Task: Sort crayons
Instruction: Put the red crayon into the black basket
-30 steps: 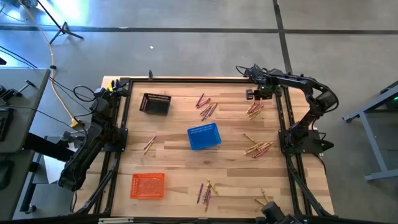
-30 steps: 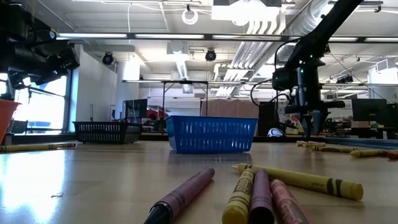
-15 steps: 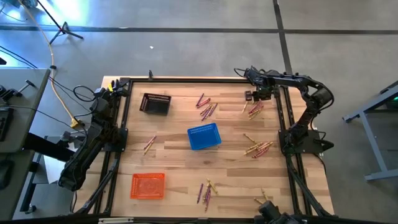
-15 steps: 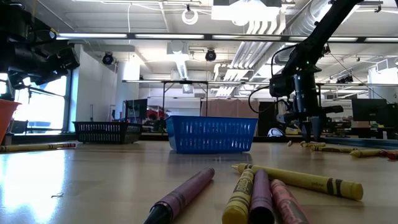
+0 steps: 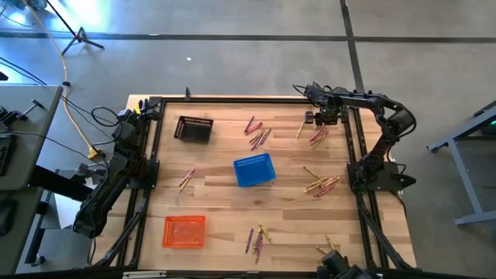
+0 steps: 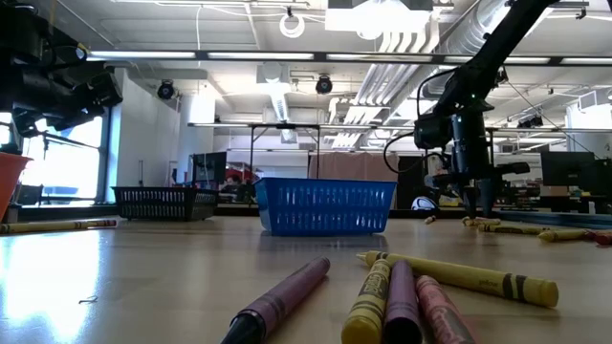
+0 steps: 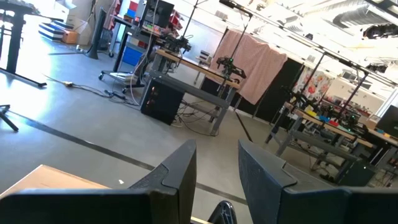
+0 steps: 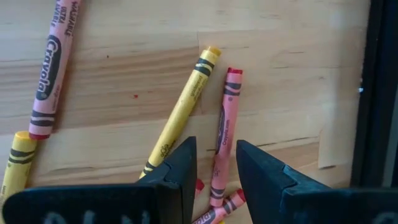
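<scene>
Two grippers noted: right gripper (image 8: 216,163) hovers with jaws parted and empty over the crayons (image 5: 316,136) at the table's (image 5: 217,198) far right corner, left gripper (image 7: 216,167) parked, likewise parted and empty.

Two dark jointed arms (image 5: 116,174), blocky claws (image 8: 214,180)

R arm reaches in over the far right corner of the worktop, forearm about level, wrist bent down. R end effector (image 5: 319,118) points straight down, hanging just above the surface; fingers (image 8: 180,168) parted by a narrow gap, nothing between them. L arm folded back along the left edge, off the work area. L end effector (image 7: 216,174) aims out level, fingers slightly apart, empty.
</scene>
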Robot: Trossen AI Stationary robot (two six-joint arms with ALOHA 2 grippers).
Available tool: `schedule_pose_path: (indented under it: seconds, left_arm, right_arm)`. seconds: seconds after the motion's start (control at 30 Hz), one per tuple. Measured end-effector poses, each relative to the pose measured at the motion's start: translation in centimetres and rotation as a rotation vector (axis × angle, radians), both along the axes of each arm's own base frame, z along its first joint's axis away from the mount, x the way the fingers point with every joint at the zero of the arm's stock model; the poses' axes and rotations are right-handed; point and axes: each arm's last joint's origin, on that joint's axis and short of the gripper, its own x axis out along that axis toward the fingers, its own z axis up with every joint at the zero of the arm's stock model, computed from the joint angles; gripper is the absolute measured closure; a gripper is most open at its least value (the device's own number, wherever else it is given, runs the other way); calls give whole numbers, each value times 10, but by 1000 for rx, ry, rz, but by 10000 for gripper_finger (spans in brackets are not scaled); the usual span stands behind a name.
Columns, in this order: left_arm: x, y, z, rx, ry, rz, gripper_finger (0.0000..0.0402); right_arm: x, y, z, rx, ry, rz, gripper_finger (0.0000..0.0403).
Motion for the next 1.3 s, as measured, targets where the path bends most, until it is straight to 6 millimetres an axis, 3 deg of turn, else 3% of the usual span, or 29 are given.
schedule_pose_path:
  seconds: [0.4,0.8,1.3]
  left_arm:
    - [0,0,0,0,0,0,298]
    - [0,0,0,0,0,0,298]
    - [0,0,0,0,0,0,298]
  right_arm:
    - [0,2,0,20,-10,-30,308]
    - [3,6,-1,30,-12,-62,398]
    - [1,10,2,55,-15,-85,402]
